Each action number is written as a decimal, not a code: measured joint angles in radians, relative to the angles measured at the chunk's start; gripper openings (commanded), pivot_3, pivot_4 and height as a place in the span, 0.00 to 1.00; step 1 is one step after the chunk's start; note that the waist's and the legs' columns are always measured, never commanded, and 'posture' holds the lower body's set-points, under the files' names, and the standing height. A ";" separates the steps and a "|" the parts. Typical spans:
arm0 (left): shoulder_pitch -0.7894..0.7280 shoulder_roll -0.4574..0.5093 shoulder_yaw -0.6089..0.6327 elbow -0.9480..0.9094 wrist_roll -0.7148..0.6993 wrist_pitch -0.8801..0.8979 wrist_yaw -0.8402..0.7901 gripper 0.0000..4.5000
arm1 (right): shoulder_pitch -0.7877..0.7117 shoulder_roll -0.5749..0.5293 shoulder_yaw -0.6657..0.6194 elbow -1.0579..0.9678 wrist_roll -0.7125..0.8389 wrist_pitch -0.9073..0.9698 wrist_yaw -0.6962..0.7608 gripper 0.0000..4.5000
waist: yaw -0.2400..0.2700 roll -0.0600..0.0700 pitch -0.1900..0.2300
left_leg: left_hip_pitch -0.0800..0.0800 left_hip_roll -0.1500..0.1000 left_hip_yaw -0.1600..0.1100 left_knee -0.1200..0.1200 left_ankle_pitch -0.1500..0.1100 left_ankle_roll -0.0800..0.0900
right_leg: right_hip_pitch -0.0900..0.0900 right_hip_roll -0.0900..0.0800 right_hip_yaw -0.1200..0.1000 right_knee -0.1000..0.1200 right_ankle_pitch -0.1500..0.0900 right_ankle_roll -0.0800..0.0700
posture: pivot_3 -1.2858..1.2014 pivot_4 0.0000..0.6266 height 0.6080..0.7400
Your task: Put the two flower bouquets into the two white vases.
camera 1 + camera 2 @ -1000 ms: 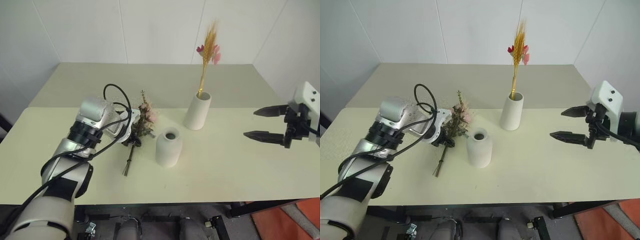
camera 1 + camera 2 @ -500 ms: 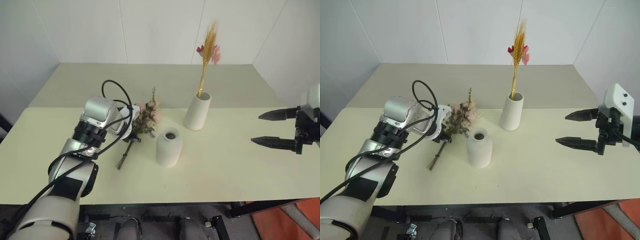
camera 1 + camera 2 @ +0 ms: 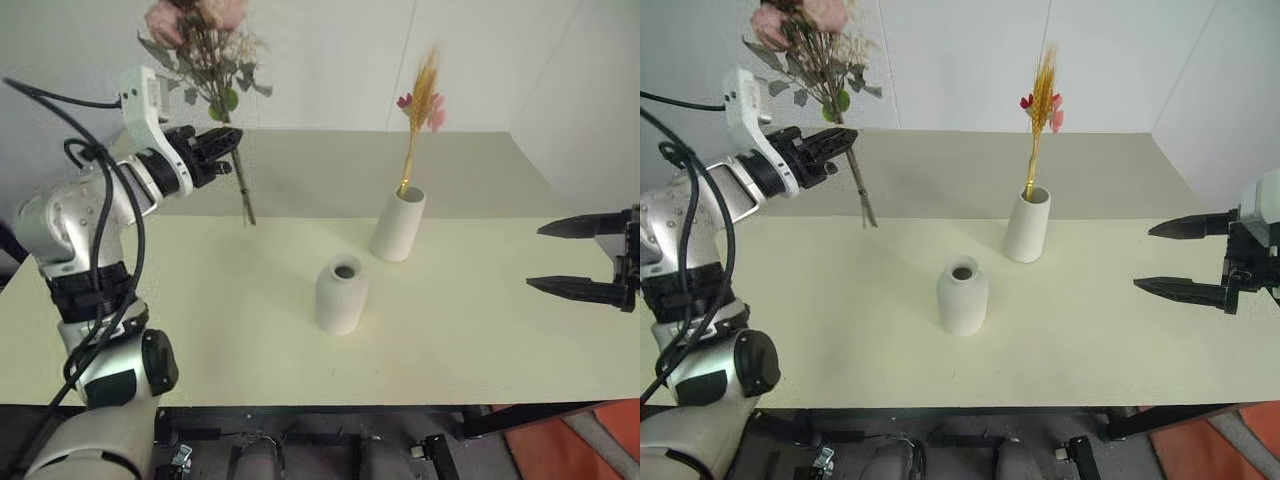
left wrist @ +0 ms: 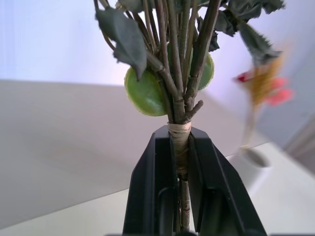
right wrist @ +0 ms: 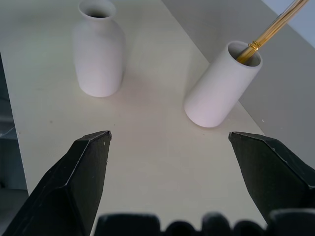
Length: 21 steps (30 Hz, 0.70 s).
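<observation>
The left tool [image 3: 222, 140] was clenched on the taped stems of the rose bouquet [image 3: 205, 45], held well above the surface [image 3: 250, 330]; the blooms were cut off at the frame's upper edge. The right tool [image 3: 1185, 258] was released, its fingers wide apart, with two white vases between the tools. The tall vase [image 3: 397, 224] held the wheat-stalk bouquet [image 3: 420, 95], lower stems hidden inside. The short vase [image 3: 341, 294] stood nearer, mouth empty. No writing was legible. Count: two bouquets, two vases.
</observation>
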 measured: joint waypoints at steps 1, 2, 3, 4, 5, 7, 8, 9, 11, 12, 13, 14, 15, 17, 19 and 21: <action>0.008 -0.009 0.008 -0.019 -0.032 -0.027 -0.031 0.01 | 0.001 0.006 0.000 0.005 0.000 -0.009 -0.003 1.00 | -0.001 0.000 0.000 | 0.000 0.000 0.000 0.001 0.000 0.000 | 0.001 0.000 0.000 0.000 0.000 0.001 | 0.52 0.24 1.00; 0.009 -0.025 0.016 -0.034 -0.059 -0.051 -0.051 0.01 | 0.002 0.012 0.000 0.008 0.000 -0.012 -0.006 1.00 | -0.002 0.000 0.000 | 0.000 0.000 0.000 0.001 0.000 0.000 | 0.002 0.000 0.000 -0.001 0.000 0.001 | 0.52 0.24 1.00; 0.007 -0.045 0.020 -0.052 -0.099 -0.077 -0.077 0.01 | 0.006 0.021 0.000 0.008 0.000 -0.017 -0.009 1.00 | -0.002 0.000 0.000 | 0.000 0.000 0.000 0.002 0.000 0.000 | 0.003 0.000 0.000 -0.002 0.000 0.001 | 0.52 0.24 1.00; 0.002 -0.061 0.020 -0.060 -0.133 -0.093 -0.094 0.01 | 0.012 0.028 0.000 0.008 -0.001 -0.021 -0.011 1.00 | -0.002 0.000 0.000 | 0.000 0.000 -0.001 0.002 0.000 0.000 | 0.003 0.000 0.000 -0.002 0.000 0.001 | 0.52 0.24 1.00; -0.002 -0.070 0.018 -0.059 -0.156 -0.100 -0.105 0.01 | 0.020 0.031 0.000 0.007 -0.001 -0.026 -0.014 1.00 | -0.001 0.000 0.000 | 0.000 0.000 -0.001 0.002 0.000 0.000 | 0.003 0.000 0.001 -0.001 0.000 0.001 | 0.52 0.24 1.00; -0.007 -0.078 -0.001 -0.055 -0.191 -0.112 -0.125 0.01 | 0.042 0.038 0.000 0.007 -0.001 -0.033 -0.025 1.00 | -0.004 0.000 0.000 | 0.000 0.000 -0.001 0.002 0.000 0.000 | 0.003 0.000 0.001 -0.001 0.000 0.001 | 0.52 0.24 1.00; -0.008 -0.079 -0.014 -0.052 -0.202 -0.112 -0.133 0.01 | 0.047 0.041 -0.001 0.006 -0.001 -0.033 -0.029 1.00 | -0.004 0.000 0.000 | 0.000 0.000 -0.001 0.002 0.000 0.000 | 0.003 0.000 0.001 -0.001 0.000 0.001 | 0.52 0.24 1.00; -0.011 -0.082 -0.038 -0.049 -0.213 -0.112 -0.150 0.01 | 0.062 0.042 -0.009 0.002 -0.001 -0.034 -0.034 1.00 | -0.004 0.000 0.000 | 0.000 0.000 -0.001 0.002 0.000 0.000 | 0.003 0.000 0.001 -0.001 0.000 0.002 | 0.52 0.24 1.00; -0.011 -0.084 -0.092 -0.049 -0.225 -0.113 -0.195 0.01 | 0.089 0.046 -0.026 -0.016 -0.001 -0.034 -0.045 1.00 | -0.004 0.000 0.000 | 0.000 0.000 -0.001 0.002 0.000 0.000 | 0.003 0.000 0.001 -0.001 0.000 0.002 | 0.52 0.24 1.00; -0.011 -0.084 -0.117 -0.049 -0.231 -0.113 -0.219 0.01 | 0.103 0.047 -0.038 -0.027 -0.001 -0.034 -0.050 1.00 | -0.004 0.000 0.000 | 0.000 0.000 -0.001 0.002 0.000 0.000 | 0.003 0.000 0.001 -0.001 0.000 0.002 | 0.52 0.24 1.00; -0.010 -0.083 -0.135 -0.049 -0.239 -0.113 -0.239 0.01 | 0.117 0.047 -0.047 -0.038 -0.001 -0.034 -0.053 1.00 | -0.004 0.000 0.000 | 0.000 0.000 -0.001 0.002 0.000 0.000 | 0.003 0.001 0.001 -0.001 0.000 0.002 | 0.52 0.24 1.00; -0.010 -0.083 -0.149 -0.049 -0.246 -0.113 -0.256 0.01 | 0.129 0.048 -0.055 -0.047 -0.001 -0.034 -0.060 1.00 | -0.005 0.000 0.000 | 0.000 0.000 -0.001 0.002 0.000 0.000 | 0.003 0.001 0.001 -0.001 0.000 0.003 | 0.52 0.24 1.00; -0.010 -0.083 -0.161 -0.048 -0.254 -0.113 -0.268 0.01 | 0.140 0.049 -0.064 -0.056 -0.001 -0.034 -0.069 1.00 | -0.007 0.000 0.000 | 0.000 0.000 -0.001 0.002 0.000 0.000 | 0.003 0.001 0.001 -0.001 -0.001 0.003 | 0.52 0.24 1.00; -0.005 -0.084 -0.178 -0.044 -0.260 -0.119 -0.290 0.01 | 0.161 0.049 -0.081 -0.074 -0.001 -0.033 -0.082 1.00 | -0.009 0.000 0.000 | 0.001 0.000 -0.001 0.002 0.000 0.000 | 0.003 0.001 0.002 -0.001 -0.002 0.005 | 0.52 0.24 1.00; 0.021 -0.085 -0.207 -0.038 -0.255 -0.149 -0.318 0.01 | 0.179 0.054 -0.098 -0.093 0.000 -0.031 -0.090 1.00 | -0.009 0.000 0.000 | 0.002 0.000 -0.001 0.002 0.000 0.001 | 0.004 0.001 0.002 -0.001 -0.002 0.006 | 0.52 0.24 1.00; 0.042 -0.085 -0.233 -0.023 -0.240 -0.171 -0.341 0.01 | 0.190 0.054 -0.110 -0.106 0.000 -0.029 -0.095 1.00 | -0.008 0.000 0.000 | 0.002 0.000 -0.001 0.002 0.000 0.001 | 0.004 0.001 0.002 -0.001 -0.002 0.006 | 0.52 0.24 1.00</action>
